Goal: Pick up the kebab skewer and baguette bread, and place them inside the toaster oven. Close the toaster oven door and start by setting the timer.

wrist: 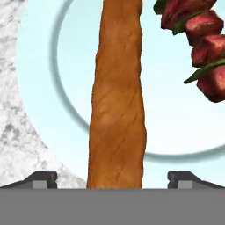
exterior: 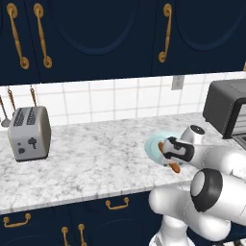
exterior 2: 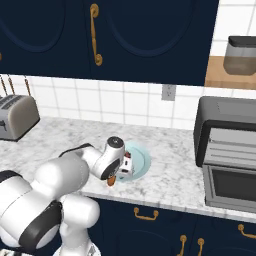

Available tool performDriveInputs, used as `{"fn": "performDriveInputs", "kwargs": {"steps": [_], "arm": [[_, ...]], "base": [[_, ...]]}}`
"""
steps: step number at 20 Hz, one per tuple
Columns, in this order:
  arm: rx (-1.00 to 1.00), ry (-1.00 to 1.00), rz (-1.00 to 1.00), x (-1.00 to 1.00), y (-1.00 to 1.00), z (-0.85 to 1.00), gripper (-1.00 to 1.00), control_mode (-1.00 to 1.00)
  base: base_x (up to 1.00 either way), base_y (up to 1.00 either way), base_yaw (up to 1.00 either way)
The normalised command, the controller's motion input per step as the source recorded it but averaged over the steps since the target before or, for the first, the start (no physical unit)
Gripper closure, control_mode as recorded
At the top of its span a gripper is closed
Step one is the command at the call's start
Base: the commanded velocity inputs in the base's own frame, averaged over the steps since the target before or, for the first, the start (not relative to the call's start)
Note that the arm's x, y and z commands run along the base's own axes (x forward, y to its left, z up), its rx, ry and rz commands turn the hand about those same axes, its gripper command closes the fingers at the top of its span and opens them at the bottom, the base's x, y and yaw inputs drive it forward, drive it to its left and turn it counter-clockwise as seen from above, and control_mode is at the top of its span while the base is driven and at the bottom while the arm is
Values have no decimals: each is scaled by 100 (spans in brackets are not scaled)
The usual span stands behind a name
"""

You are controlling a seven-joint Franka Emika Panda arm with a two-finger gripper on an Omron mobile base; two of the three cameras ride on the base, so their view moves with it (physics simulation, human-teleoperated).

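The gripper [wrist: 112, 180] hung low over a pale blue plate [wrist: 39, 79] near the counter's [exterior: 86, 158] front edge; its two fingertips [wrist: 41, 179] stood wide apart, one on each side of the baguette [wrist: 116, 101], and neither touched it — nothing was gripped. The baguette lay along the middle of the plate, running straight away from the hand; the skewer [wrist: 200, 48] lay beside it on the same plate, apart from it, its red chunks and green bits reaching toward the plate's rim. In the right base view the hand [exterior 2: 119, 167] covered the plate's [exterior 2: 142, 157] left side, and an orange tip of baguette [exterior 2: 112, 181] showed below it at the counter's front edge. The oven [exterior 2: 227, 160] stood at the counter's right end, against the tiled wall, with bare marble between it and the plate; whether its door [exterior 2: 232, 186] was down I cannot tell. A silver toaster [exterior: 29, 132] stood well off at the left end — open counter lay between it and the plate [exterior: 153, 146].
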Motion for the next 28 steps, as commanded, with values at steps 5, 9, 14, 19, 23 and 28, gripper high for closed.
{"fn": "performDriveInputs", "kwargs": {"steps": [5, 9, 14, 19, 23, 28], "arm": [[0, -1, 0, 0, 6, -15, 100, -100], [0, 0, 0, 0, 0, 0, 100, -100], [0, 1, 0, 0, 0, 64, 100, -100], [0, 11, -1, -4, 0, 98, 100, -100], [0, 11, -1, -29, 4, 78, 100, -100], [-8, 0, -4, -26, 41, 60, 100, -100]], "base": [[0, 0, 0], [0, 0, 0], [0, 0, 0], [0, 0, 0], [0, 0, 0], [0, 0, 0]]}}
